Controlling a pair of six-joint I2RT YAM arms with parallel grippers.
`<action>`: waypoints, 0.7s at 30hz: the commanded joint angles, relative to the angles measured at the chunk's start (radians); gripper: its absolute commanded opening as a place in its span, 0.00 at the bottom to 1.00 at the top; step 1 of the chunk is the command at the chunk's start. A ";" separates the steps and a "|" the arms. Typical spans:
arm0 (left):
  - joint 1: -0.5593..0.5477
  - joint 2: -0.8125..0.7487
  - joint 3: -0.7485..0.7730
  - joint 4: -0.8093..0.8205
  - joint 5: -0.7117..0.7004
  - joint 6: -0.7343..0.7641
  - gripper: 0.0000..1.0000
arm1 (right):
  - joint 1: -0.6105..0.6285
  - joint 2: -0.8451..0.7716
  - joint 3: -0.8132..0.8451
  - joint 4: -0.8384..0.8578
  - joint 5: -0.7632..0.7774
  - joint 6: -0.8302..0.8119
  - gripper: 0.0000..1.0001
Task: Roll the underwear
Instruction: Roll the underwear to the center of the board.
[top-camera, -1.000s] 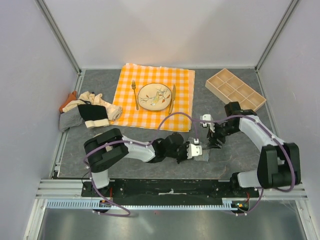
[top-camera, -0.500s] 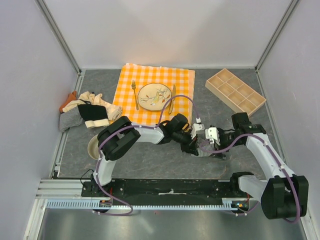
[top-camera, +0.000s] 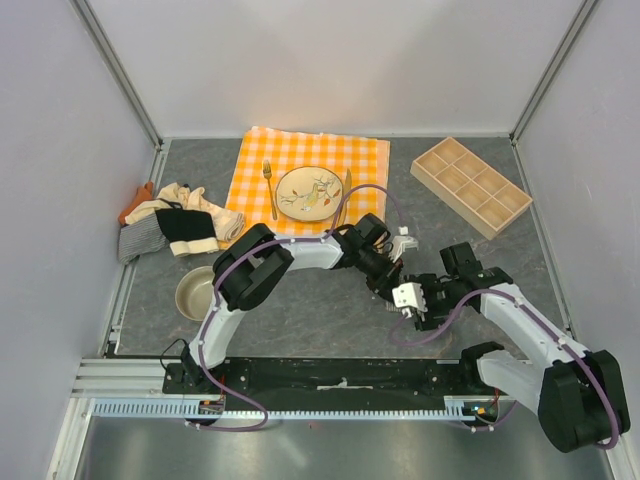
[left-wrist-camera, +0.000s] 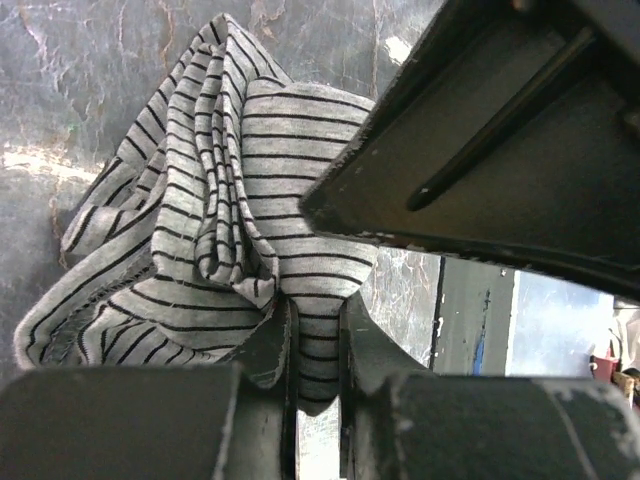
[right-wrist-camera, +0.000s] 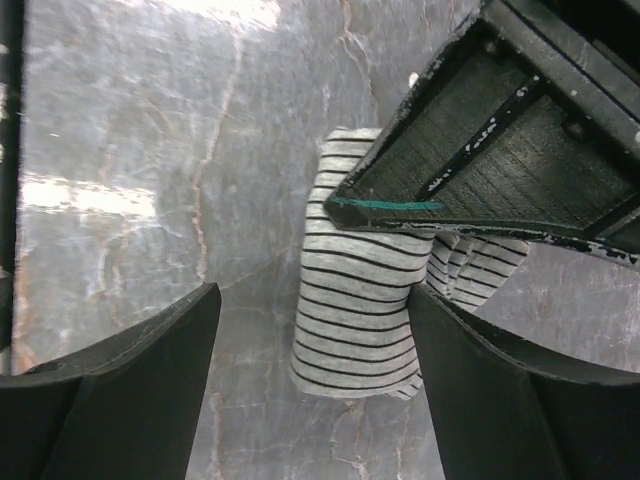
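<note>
Left gripper (left-wrist-camera: 315, 345) reaches across the counter (top-camera: 320, 312), jaws clamped on striped underwear (left-wrist-camera: 200, 220). Right gripper (right-wrist-camera: 312, 330) hovers above it, jaws wide apart.

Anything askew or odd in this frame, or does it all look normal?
The striped underwear is crumpled, not neatly rolled. One end bunches in loose folds where the left claw pinches it, while the other end looks like a tidy tube. Nothing looks spilled or damaged.

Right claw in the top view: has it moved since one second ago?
Yes. The right claw has moved away from the wooden tray, toward the near edge of the table and slightly to the left.
</note>
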 joint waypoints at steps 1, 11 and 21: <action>0.003 0.086 -0.033 -0.171 -0.142 -0.063 0.16 | 0.045 0.052 -0.025 0.159 0.125 0.074 0.81; 0.018 -0.204 -0.266 0.098 -0.291 -0.121 0.42 | 0.054 0.162 -0.008 0.128 0.157 0.101 0.32; 0.016 -0.681 -0.714 0.443 -0.529 -0.097 0.50 | 0.056 0.407 0.227 -0.233 -0.077 0.037 0.27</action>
